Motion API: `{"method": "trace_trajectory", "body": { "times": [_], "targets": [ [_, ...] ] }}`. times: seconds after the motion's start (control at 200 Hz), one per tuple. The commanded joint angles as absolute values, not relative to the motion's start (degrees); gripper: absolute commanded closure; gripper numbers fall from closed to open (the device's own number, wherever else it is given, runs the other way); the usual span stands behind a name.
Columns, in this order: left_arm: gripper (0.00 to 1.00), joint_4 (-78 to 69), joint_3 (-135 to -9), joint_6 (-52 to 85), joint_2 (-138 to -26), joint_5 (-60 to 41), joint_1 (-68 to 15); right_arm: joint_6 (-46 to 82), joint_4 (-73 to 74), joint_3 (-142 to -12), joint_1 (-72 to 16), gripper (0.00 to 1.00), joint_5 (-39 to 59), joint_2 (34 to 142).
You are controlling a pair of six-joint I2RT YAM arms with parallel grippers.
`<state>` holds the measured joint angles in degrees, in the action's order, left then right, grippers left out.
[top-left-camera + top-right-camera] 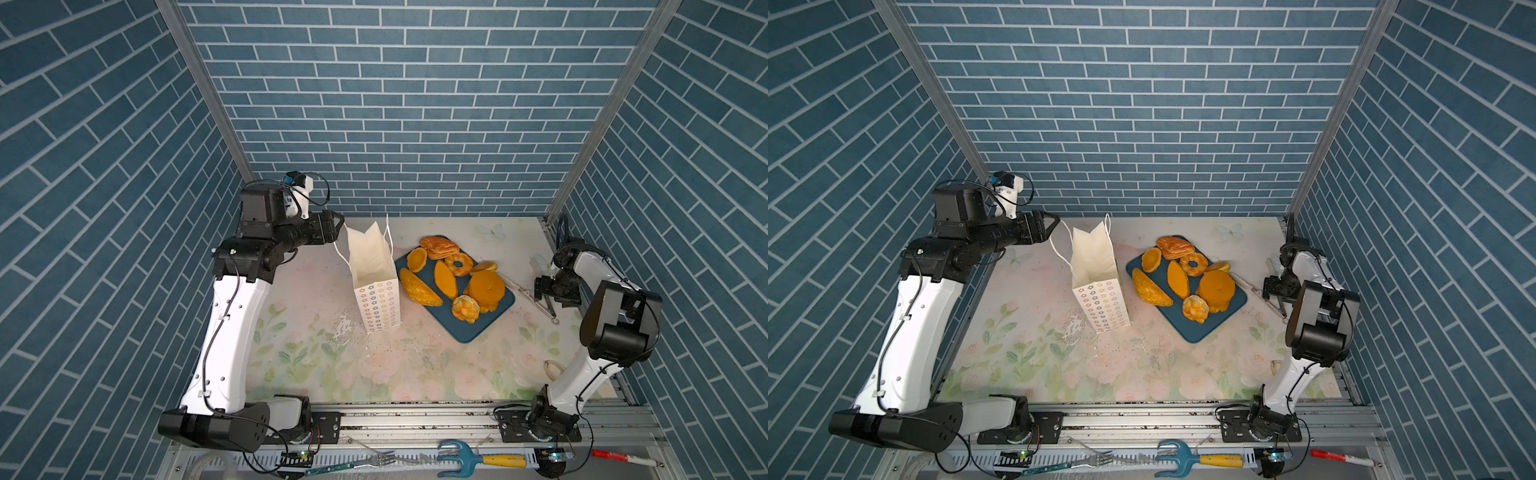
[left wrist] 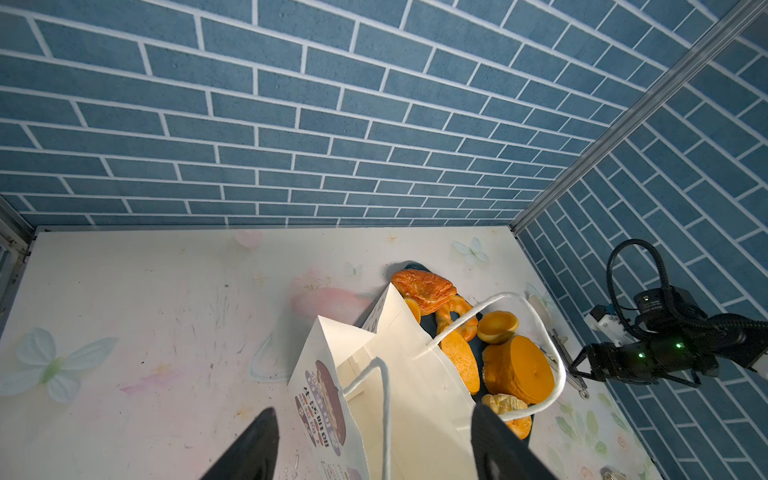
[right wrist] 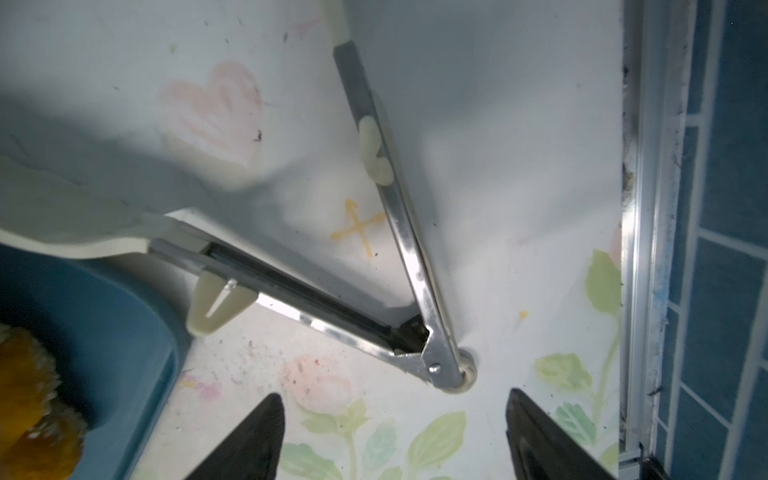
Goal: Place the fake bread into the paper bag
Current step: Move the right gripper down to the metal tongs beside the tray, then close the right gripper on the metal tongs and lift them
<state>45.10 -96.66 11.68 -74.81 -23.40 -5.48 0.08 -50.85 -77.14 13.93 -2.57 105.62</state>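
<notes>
The paper bag stands upright beside fake bread on a blue tray. The left claw gapes at the bag's rim; the right claw gapes above tongs.

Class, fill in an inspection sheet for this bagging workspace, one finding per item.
Surface: floral mat, speckled with dirt.
Job's things: paper bag upright, open; fake bread piled on blue tray.
Clutter: tongs open beside tray; fork, rake, marker on front rail.
Hands: left hand open at bag's rim; right hand open over tongs.
Cables: black leads along both arms.
Surroundings: blue brick walls.
</notes>
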Motion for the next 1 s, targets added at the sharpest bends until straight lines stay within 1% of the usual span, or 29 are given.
{"method": "trace_trajectory", "body": {
  "times": [0.0, 0.26, 0.555, 0.735, 0.945, 0.995],
  "targets": [
    [0.25, 44.39, -97.61, 10.32, -74.90, -24.24, -5.10, -2.36, -51.16, -79.41, 14.32, 0.17, -1.22, 108.35],
    [0.25, 43.78, -96.80, 9.94, -74.58, -24.22, -5.10, -3.34, -50.61, -81.47, 15.00, 0.18, 2.72, 112.71],
    [0.25, 42.98, -94.95, 10.32, -73.48, -23.78, -5.10, -0.76, -49.81, -82.93, 15.03, 0.22, 2.81, 115.49],
    [0.25, 41.99, -93.15, 10.96, -72.51, -23.82, -5.10, 3.93, -49.63, -82.43, 15.03, 0.25, 4.45, 115.39],
    [0.25, 41.48, -92.34, 11.30, -72.15, -24.10, -5.10, 14.94, -49.83, -82.25, 15.00, 0.32, 4.66, 115.46],
    [0.25, 41.63, -92.47, 11.38, -72.19, -24.34, -5.10, 17.19, -49.10, -81.55, 14.75, 0.33, 7.24, 114.61]
  ]
}}
